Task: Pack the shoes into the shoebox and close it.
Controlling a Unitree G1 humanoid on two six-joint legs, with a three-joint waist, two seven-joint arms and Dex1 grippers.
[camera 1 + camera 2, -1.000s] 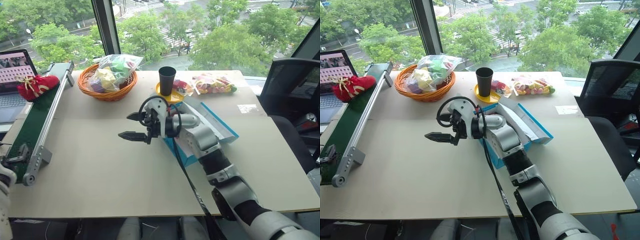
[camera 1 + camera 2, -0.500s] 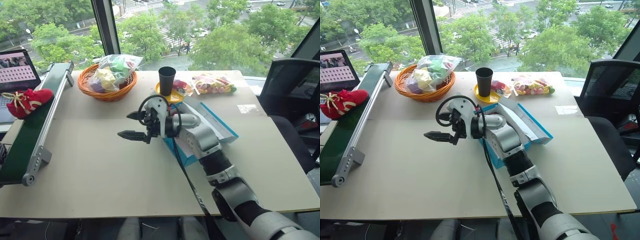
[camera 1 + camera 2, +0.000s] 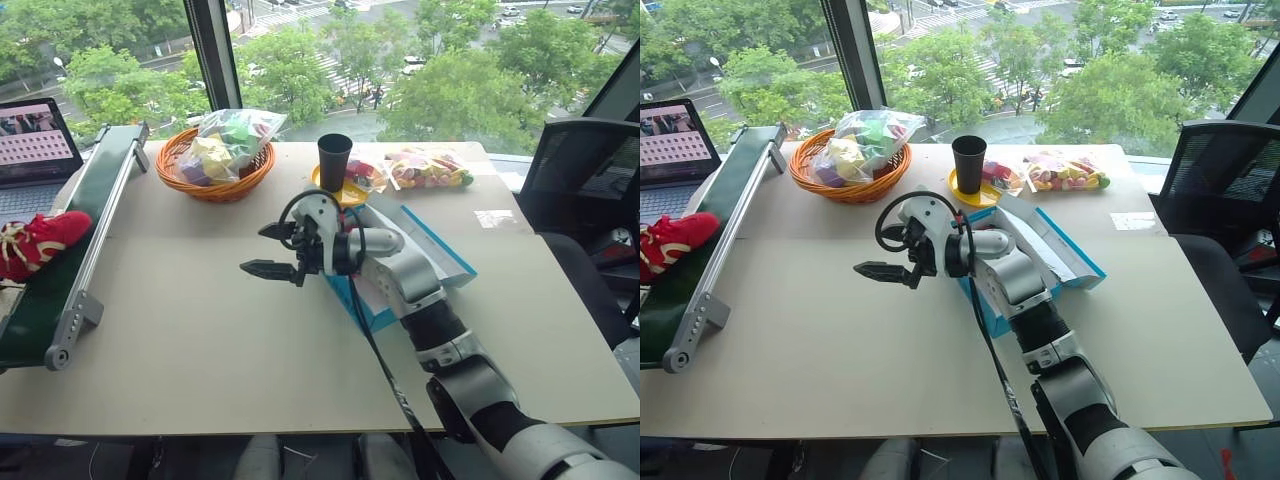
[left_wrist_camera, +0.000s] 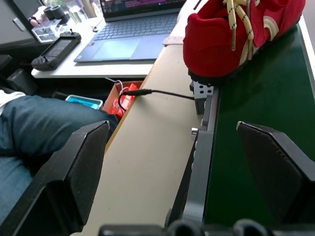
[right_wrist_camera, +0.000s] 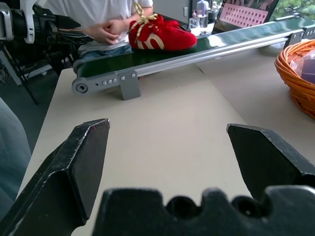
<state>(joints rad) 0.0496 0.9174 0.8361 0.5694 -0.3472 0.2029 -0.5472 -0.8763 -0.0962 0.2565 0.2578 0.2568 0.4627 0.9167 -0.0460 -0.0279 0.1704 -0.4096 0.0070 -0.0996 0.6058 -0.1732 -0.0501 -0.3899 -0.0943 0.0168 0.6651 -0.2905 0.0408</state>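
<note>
A red shoe [image 3: 38,243] lies on the green conveyor belt [image 3: 70,262]. Both the right gripper [image 3: 272,250] and left gripper [image 4: 187,147] stand wide, apparently empty.

Table layout, as found
Shoe [image 3: 40,243] on conveyor [image 3: 75,250] along table [image 3: 200,330] left edge; basket [image 3: 213,160] behind; shoebox [image 3: 425,250] at centre-right, cup [image 3: 334,160] behind it, right gripper [image 3: 268,250] left of it.

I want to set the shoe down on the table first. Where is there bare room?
The widest bare stretch of table lies between the conveyor and the shoebox, below the right gripper. The far edge is crowded: basket, cup, candy bag. The shoe rides the conveyor.
</note>
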